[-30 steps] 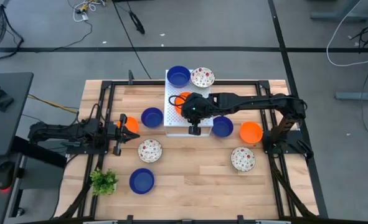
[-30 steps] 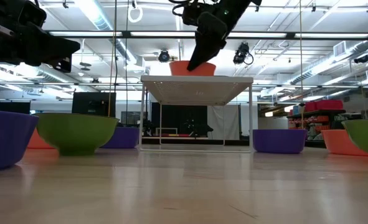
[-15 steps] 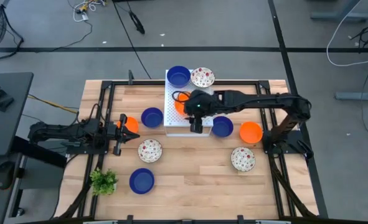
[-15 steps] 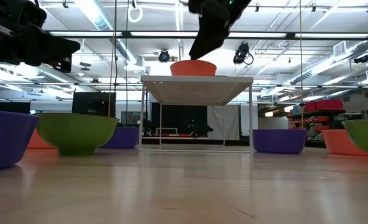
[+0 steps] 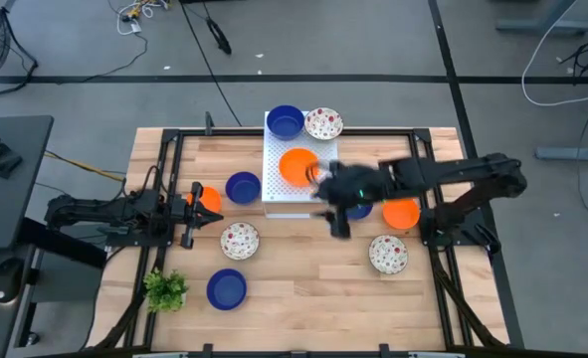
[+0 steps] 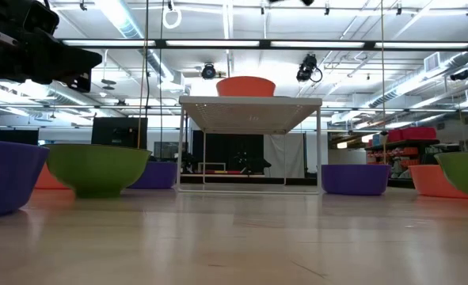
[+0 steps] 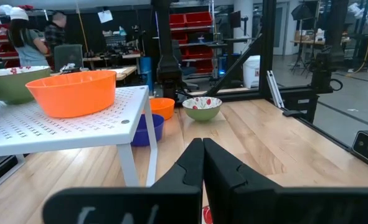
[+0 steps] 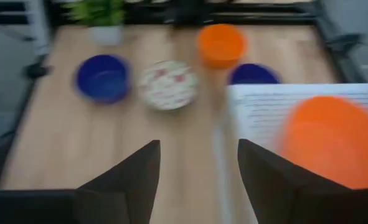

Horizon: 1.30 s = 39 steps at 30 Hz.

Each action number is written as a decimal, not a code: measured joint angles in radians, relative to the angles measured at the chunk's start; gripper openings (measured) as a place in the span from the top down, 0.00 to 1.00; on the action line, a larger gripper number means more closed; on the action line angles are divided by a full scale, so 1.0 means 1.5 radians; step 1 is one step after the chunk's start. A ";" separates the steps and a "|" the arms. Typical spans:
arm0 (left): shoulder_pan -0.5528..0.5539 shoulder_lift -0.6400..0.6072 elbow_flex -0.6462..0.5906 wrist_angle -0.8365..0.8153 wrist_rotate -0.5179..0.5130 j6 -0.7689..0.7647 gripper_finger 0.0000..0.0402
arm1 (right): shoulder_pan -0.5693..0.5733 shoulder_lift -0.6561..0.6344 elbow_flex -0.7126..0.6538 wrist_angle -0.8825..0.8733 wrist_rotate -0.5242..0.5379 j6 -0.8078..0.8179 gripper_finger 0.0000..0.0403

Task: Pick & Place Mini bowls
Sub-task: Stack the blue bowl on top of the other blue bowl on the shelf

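Bowl set on perforated board.
Smooth round orange bowl [image 5: 298, 165] rests on the white holed board [image 5: 277, 195]; right gripper [image 5: 339, 221] hangs beside it, fingers apart.

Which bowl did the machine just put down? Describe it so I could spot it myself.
Find the white perforated board raised on legs at the back middle of the wooden table. Three bowls sit on it: a blue bowl and a speckled bowl at the far edge, and nearer, the orange bowl. It is the only orange one up there, beside the right pincer.
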 joint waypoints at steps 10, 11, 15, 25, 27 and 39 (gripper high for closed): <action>0.000 0.000 0.000 0.000 0.000 0.000 0.99 | 0.215 0.001 -0.128 0.005 0.085 0.145 0.49; 0.000 0.000 0.000 0.000 0.000 0.000 0.99 | 0.231 0.001 -0.145 0.004 0.094 0.170 0.50; 0.000 0.000 0.000 0.000 0.000 0.000 0.99 | 0.284 0.001 -0.210 0.000 0.110 0.276 0.51; 0.000 0.000 0.000 0.000 0.000 0.000 0.99 | 0.227 0.001 -0.400 -0.107 0.153 0.379 0.60; 0.000 0.000 0.000 0.000 0.000 0.000 0.99 | 0.184 0.001 -0.434 -0.093 0.153 0.340 0.61; 0.000 0.000 0.000 0.000 0.000 0.000 0.99 | 0.044 -0.002 -0.445 -0.040 0.121 0.151 0.61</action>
